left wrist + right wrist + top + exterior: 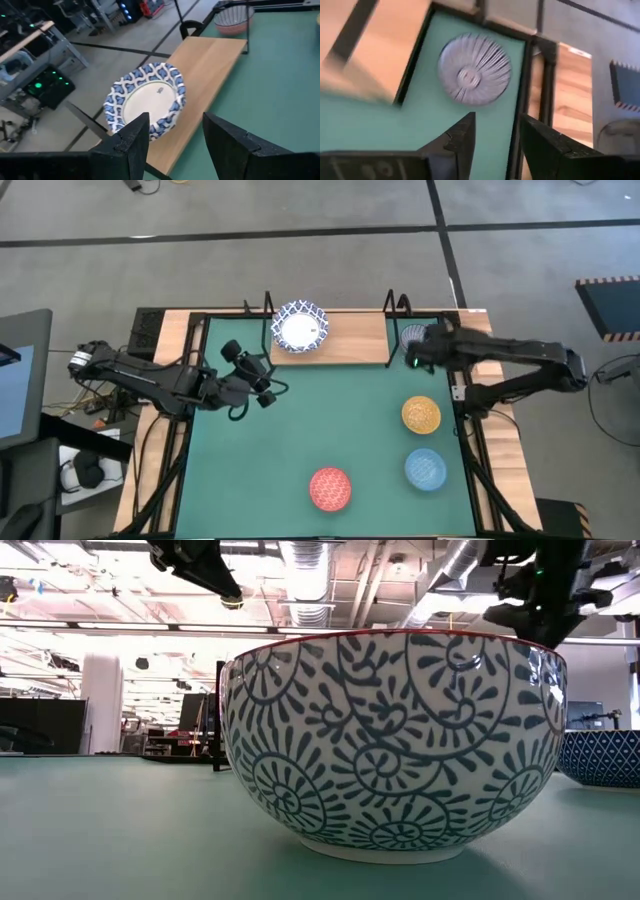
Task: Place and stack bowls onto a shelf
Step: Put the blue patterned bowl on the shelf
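Observation:
A white bowl with a blue patterned rim [298, 328] [145, 100] sits on the left part of the wooden shelf [350, 340] [210, 60]. My left gripper [268, 383] [175, 145] hovers open over the mat, just near of that bowl. The grey-blue bowl [413, 335] [475, 69] [233, 19] rests on the green mat at the shelf's right end. My right gripper [413, 352] [497, 140] is open above it, apart from it. The yellow-orange bowl [421, 415], light blue bowl [426, 469] [600, 758] and red bowl [330, 488] [395, 740] stand on the mat.
The shelf's black wire posts [268, 305] [392, 302] rise at its far corners. The green mat [330, 420] has open room in its middle and left half. A black frame [195, 360] edges the mat. In the low view the red bowl fills the foreground.

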